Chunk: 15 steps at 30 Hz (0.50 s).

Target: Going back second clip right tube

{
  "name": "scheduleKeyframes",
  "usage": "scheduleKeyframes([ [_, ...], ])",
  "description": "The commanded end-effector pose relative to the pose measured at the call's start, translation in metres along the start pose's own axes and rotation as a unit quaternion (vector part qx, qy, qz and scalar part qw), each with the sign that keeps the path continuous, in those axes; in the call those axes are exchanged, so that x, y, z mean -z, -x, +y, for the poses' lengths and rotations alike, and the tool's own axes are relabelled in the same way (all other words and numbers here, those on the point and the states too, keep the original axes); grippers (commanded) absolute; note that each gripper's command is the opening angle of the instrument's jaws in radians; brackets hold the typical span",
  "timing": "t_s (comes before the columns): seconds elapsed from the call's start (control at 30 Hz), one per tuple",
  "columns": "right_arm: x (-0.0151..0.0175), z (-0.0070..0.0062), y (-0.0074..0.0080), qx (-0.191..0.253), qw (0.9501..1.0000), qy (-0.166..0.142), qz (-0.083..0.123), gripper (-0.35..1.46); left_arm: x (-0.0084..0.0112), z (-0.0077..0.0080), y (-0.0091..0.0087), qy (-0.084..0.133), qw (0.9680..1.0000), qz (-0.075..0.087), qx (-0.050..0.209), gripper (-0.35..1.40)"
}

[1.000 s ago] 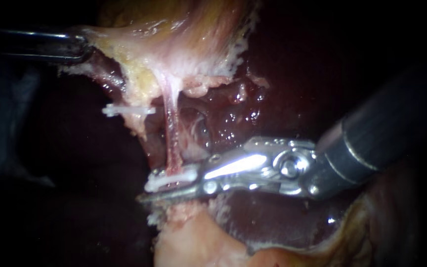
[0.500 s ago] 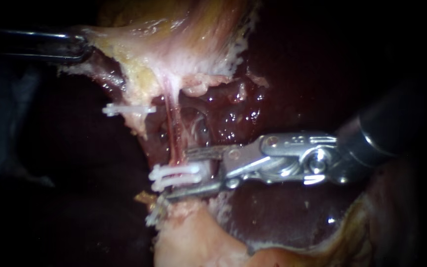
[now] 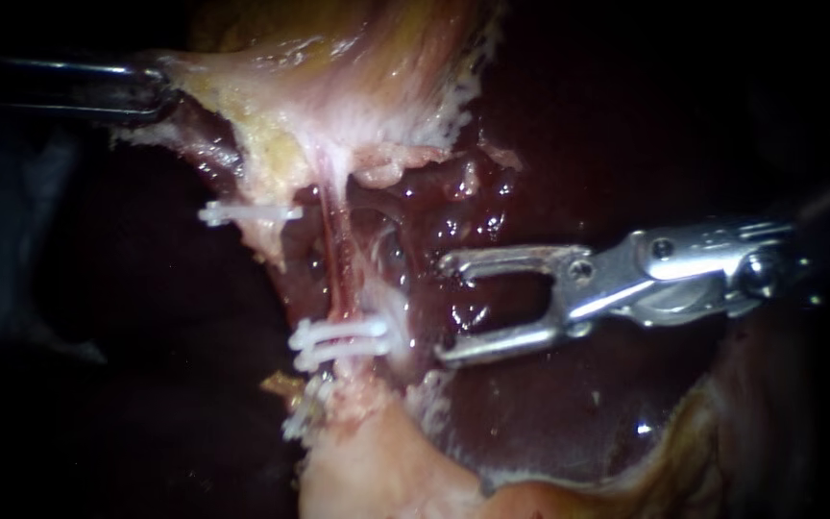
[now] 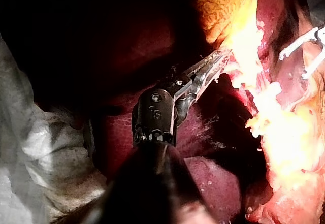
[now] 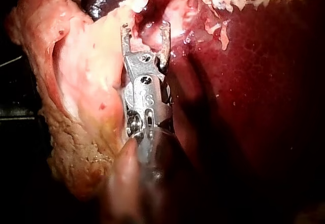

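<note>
Step in hand looks like backing out: draw the right instrument (image 3: 446, 309) straight back along its shaft, clear of the clip (image 3: 343, 338) and the liver (image 3: 549, 413). Its claw is wide open and empty, touching nothing I can see, just beside the clip, which sits across the thin tube (image 3: 336, 269). Left instrument (image 4: 216, 64) claw is clenched on the gallbladder (image 3: 338, 86) edge.

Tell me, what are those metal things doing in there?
The right instrument is open and empty, just beside the lower clip, which sits on the thin tube. The upper clip sits higher up. The left instrument grips tissue at the top.
</note>
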Motion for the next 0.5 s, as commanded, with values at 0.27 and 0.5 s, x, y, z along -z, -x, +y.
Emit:
scheduleKeyframes([
  [0.27, 0.0011, 0.0001, 0.0004, 0.018, 0.9998, 0.0, -0.001, 0.5, -0.0004, 0.0, 0.0004, -0.001, 1.0, 0.002, -0.001, -0.35],
  [0.5, 0.002, 0.0001, 0.0007, 0.02, 0.9998, 0.0, -0.001, 0.5, -0.0008, -0.0002, 0.0004, -0.002, 1.0, 0.001, -0.001, -0.35],
])
